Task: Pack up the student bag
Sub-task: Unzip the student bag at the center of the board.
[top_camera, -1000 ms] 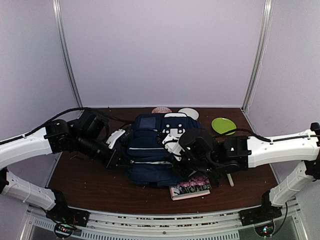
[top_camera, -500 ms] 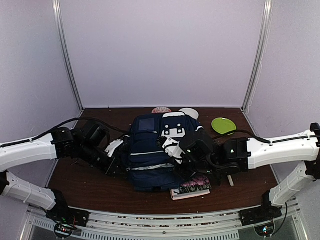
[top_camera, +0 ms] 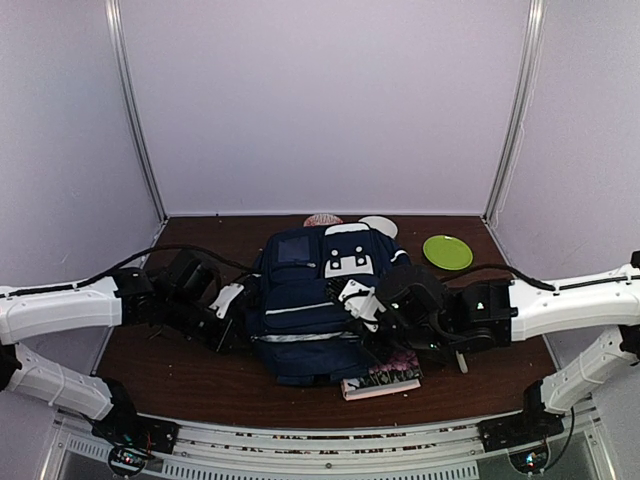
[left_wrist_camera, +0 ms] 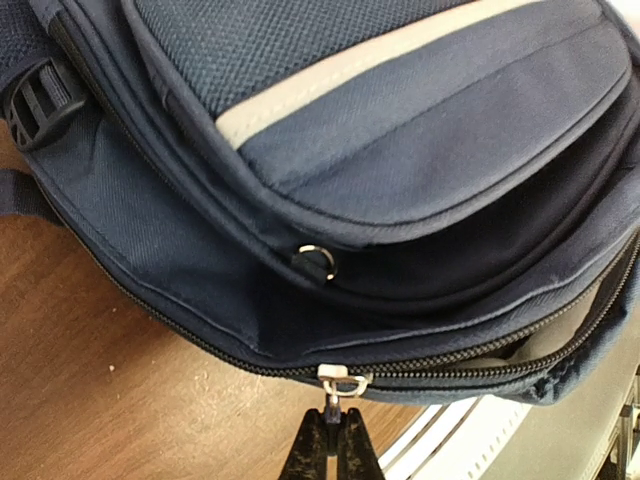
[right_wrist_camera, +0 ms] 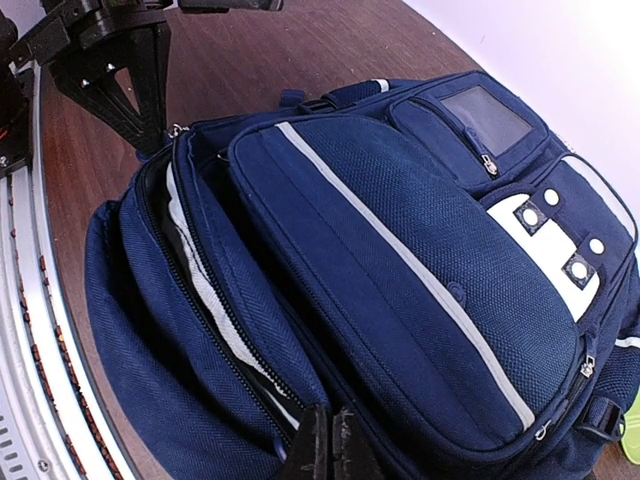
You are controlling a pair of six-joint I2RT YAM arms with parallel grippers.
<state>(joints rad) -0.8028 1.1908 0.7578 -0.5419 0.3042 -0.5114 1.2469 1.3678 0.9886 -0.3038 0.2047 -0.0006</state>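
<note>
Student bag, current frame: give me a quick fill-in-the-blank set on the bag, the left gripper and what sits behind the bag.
1. The left gripper is shut on the student bag's ___.
2. The bag's main compartment is partly ___, showing pale lining.
3. The stripe across the front pocket is ___.
4. Behind the bag lies a ___ plate.

Missing words: zipper pull; open; white; white.

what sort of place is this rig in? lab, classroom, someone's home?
Most likely a lab test cell, not a home: plain pale panel walls on metal posts, robot arms bolted to a rail, and props like the student bag and green plate on a brown table.
</note>
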